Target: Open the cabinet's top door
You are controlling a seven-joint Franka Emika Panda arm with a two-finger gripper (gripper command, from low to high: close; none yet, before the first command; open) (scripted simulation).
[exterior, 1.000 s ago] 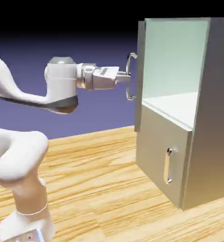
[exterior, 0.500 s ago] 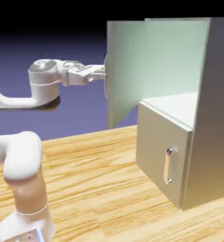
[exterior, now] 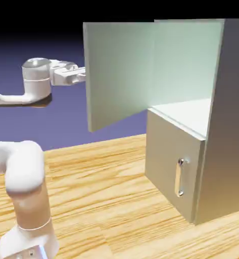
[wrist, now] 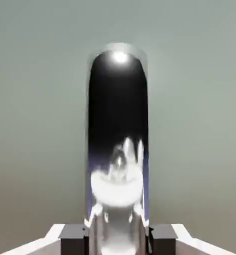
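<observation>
The gripper (exterior: 82, 75) is clamped narrow on the top door's handle (wrist: 118, 149) — in the hand view the shiny bar runs up the middle of the picture with a grey finger tip (wrist: 73, 233) pressed against each side of it, the door's grey face filling everything behind. So the handle's long axis stands upright along the door, and the jaws pinch it across that axis. In the exterior view the top door (exterior: 118, 71) hangs swung wide out from the cabinet (exterior: 227, 116), its pale inner face turned to the camera, its free edge toward the exterior view's left where the hand meets it from behind; the handle itself is hidden there by the panel. The hinge side lies to the right of the gripper, so any further opening, I judge, must carry the hand on an arc round that hinge line rather than straight back. Counted: one arm, one gripper, one cabinet, two doors — the top one open, the lower door (exterior: 174, 164) shut with its short handle (exterior: 179, 177) untouched — and two handles
</observation>
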